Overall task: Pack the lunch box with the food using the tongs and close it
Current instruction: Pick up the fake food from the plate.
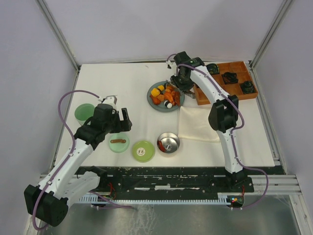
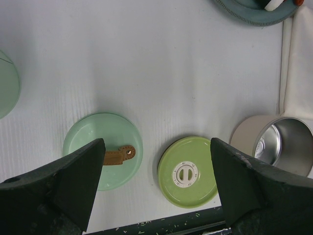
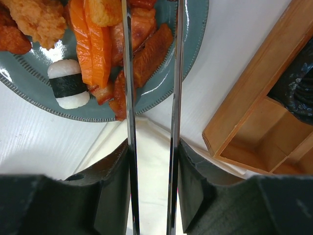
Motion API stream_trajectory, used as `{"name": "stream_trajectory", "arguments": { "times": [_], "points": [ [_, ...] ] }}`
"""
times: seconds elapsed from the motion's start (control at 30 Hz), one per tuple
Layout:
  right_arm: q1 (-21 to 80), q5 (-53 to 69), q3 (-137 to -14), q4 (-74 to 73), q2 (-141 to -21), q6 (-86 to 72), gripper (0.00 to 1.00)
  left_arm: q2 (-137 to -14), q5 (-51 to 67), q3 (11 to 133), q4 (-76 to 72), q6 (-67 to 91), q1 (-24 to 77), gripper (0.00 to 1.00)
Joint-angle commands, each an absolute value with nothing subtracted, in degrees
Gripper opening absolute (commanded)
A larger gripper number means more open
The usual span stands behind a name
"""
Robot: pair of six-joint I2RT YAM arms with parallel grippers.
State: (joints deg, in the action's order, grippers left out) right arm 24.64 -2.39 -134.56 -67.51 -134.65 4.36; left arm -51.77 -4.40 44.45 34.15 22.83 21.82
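White tabletop point(image 1: 132, 88), tongs point(image 3: 128, 122) above plate point(image 3: 193, 29) rim

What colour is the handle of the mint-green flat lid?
Brown handle on the mint-green flat lid; clearest in the left wrist view.

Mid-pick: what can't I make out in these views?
- Tips of the tongs: right wrist view, cut off by the top edge; top view, too thin to trace. Whether they hold food is unknown.
- Steel bowl: left wrist view, cut by the right edge.
- Canister: left wrist view, mostly past the left edge.
- Dark objects in the wooden tray: too small to identify.
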Motion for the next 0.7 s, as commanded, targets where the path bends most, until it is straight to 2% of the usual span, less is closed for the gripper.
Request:
{"name": "stream_trajectory", "arguments": {
  "times": [0.0, 0.13, 0.3, 0.67],
  "points": [
    [23.87, -0.95, -137.96, -68.1, -135.07, 4.23, 0.45, -52.02, -4.78, 45.88, 32.36, 21.22, 21.66, 0.94],
    [23.72, -0.79, -138.52, -68.65, -135.28, 3.88, 0.45, -52.18, -4.57, 45.86, 32.39, 21.28, 21.62, 0.94],
    [23.61, -0.17, -137.68, -68.33, -133.74, 3.18, 0.36, -52.29, -4.41, 45.81, 32.3, 21.36, 21.62, 0.94],
    [23.64, 1.03, -134.01, -67.98, -129.13, 2.17, 0.3, -52.46, -3.75, 45.79, 32.23, 21.18, 21.54, 0.94]
  ]
}}
